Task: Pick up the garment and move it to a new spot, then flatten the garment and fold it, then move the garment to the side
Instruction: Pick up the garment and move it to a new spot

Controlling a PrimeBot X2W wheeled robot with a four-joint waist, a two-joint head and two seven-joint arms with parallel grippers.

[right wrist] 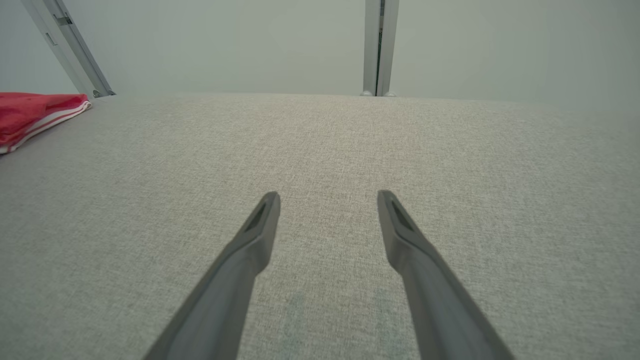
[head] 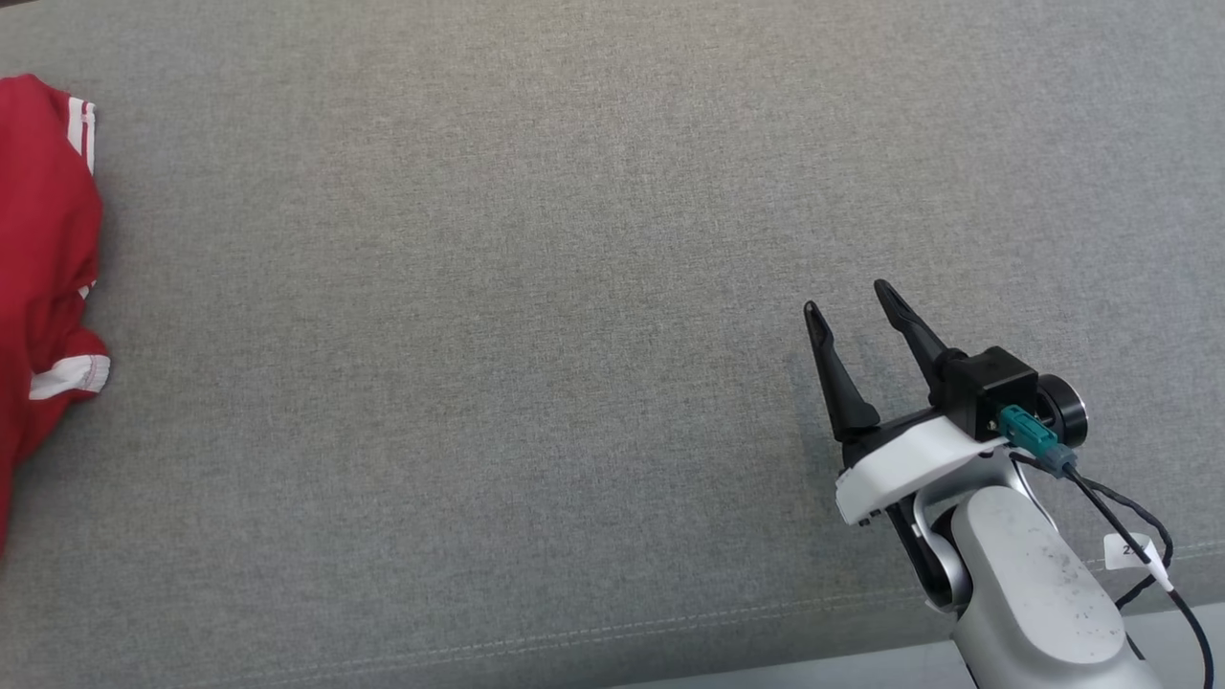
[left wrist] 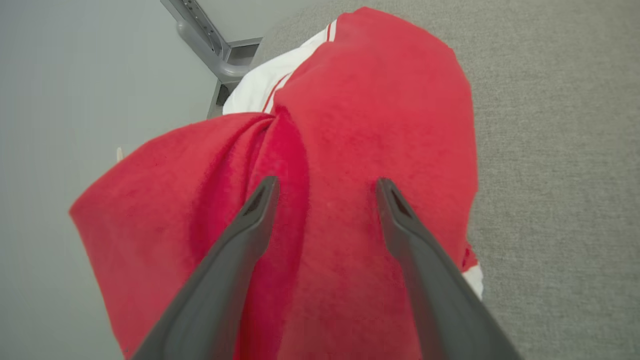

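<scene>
The garment [head: 43,277] is red with white stripes and lies bunched at the far left edge of the grey surface in the head view. In the left wrist view the garment [left wrist: 350,125] spreads under my left gripper [left wrist: 327,187], whose two fingers stand open just above the cloth with nothing between them. My right gripper [head: 847,301] is open over bare fabric at the lower right, far from the garment. In the right wrist view, my right gripper [right wrist: 327,197] hovers open, and the garment [right wrist: 35,112] is a small red heap at the far left.
The grey upholstered surface [head: 536,316] stretches wide between the garment and my right arm. Its front seam and edge [head: 670,627] run along the bottom. Metal frame posts [right wrist: 380,47] stand behind the surface against a pale wall.
</scene>
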